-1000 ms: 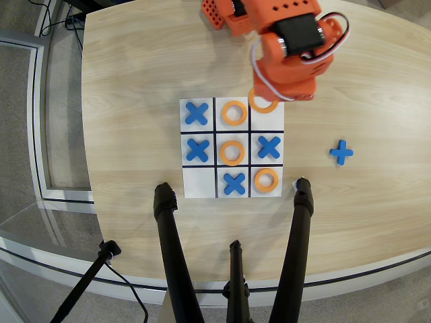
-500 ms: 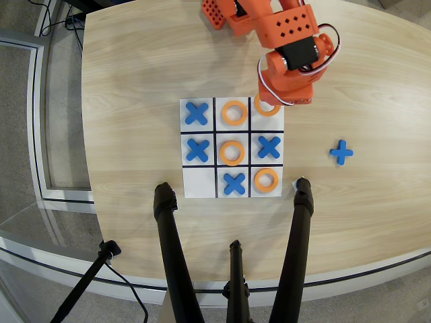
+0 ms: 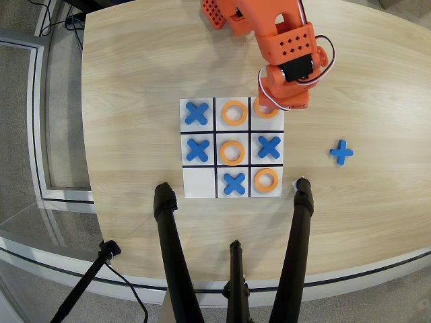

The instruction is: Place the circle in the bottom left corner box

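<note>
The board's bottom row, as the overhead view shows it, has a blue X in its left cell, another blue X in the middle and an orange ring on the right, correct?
Not quite. In the overhead view the left cell of the bottom row is empty. The blue X in the middle and the orange ring on the right are as you say.

Arm (image 3: 286, 57) hides most of circle (image 3: 264, 112) & gripper tips; jaw state unclear.

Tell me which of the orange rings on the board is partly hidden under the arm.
The flat orange ring in the board's top right cell in the overhead view; the orange arm covers its upper part. The other three rings show whole.
</note>
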Available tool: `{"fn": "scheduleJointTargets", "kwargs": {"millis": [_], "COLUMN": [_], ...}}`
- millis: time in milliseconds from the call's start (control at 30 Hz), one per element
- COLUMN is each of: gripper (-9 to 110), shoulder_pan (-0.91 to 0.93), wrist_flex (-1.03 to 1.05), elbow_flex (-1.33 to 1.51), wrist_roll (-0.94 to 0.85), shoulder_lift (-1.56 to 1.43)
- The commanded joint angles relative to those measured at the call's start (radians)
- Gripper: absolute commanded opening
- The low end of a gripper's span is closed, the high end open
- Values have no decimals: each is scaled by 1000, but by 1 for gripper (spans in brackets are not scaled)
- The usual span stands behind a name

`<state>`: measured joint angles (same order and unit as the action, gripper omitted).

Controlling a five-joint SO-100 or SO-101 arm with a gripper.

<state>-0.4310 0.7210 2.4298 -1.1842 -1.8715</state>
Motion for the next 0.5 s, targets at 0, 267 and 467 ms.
{"fn": "scheduleJointTargets", "kwargs": {"millis": [0, 267, 467], "gripper": [0, 0, 0], "shoulder_pan": [-3, 9, 20], "wrist_flex": [-21, -63, -63], "elbow_flex": [-21, -54, -57], "wrist_roll": [-8, -8, -18], "shoulder_lift": [14, 78, 84]}}
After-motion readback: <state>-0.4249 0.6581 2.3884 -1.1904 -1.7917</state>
